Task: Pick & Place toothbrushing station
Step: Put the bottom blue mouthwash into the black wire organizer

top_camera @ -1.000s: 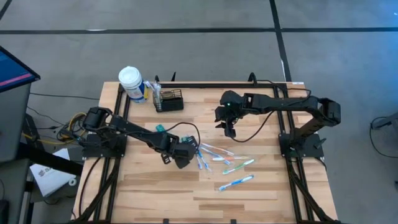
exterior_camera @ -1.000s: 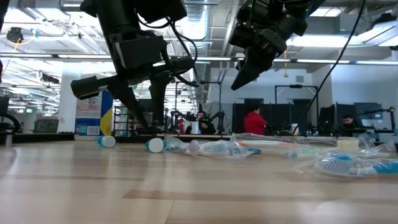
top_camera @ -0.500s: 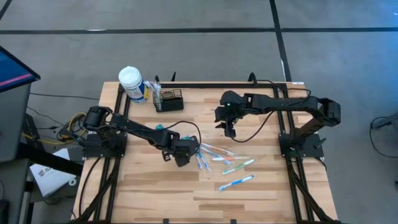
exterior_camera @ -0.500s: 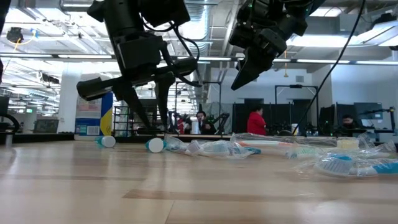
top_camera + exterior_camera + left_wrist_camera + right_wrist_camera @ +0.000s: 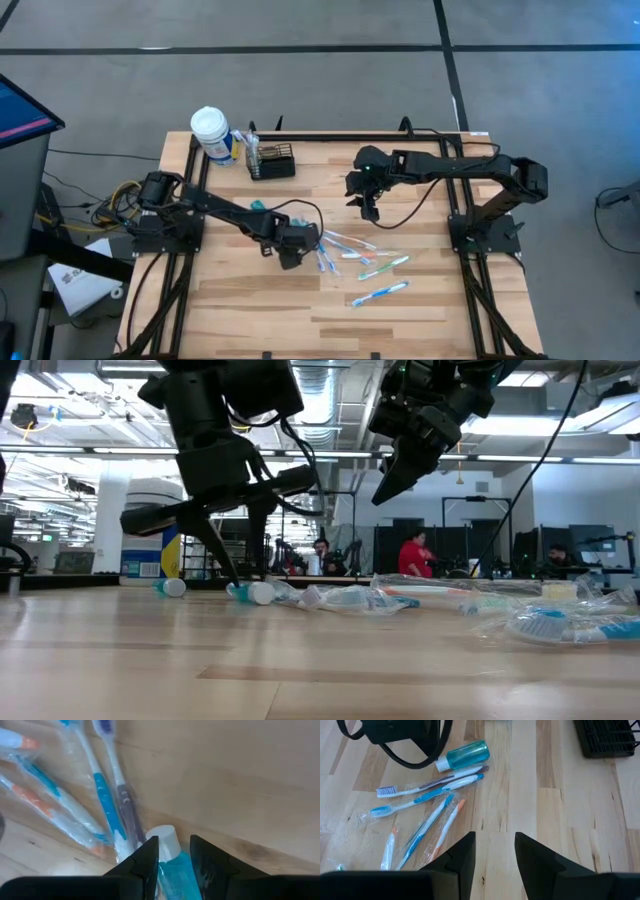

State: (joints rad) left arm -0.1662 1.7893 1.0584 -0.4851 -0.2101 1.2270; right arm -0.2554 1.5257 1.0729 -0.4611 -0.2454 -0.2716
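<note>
Left gripper dropped lower since a second ago, jaws parted astride teal bottle on tabletop. Close squarely below the cap. Caddy at the back, just left of centre. Right gripper hovering, jaws parted, empty.

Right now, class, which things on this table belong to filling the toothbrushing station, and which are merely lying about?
Belonging to the job:
- black wire-mesh caddy
- small teal bottle, between the left gripper's fingers
- toothbrushes

Merely lying about:
- blue-labelled bottle
- right gripper, hovering open
</note>
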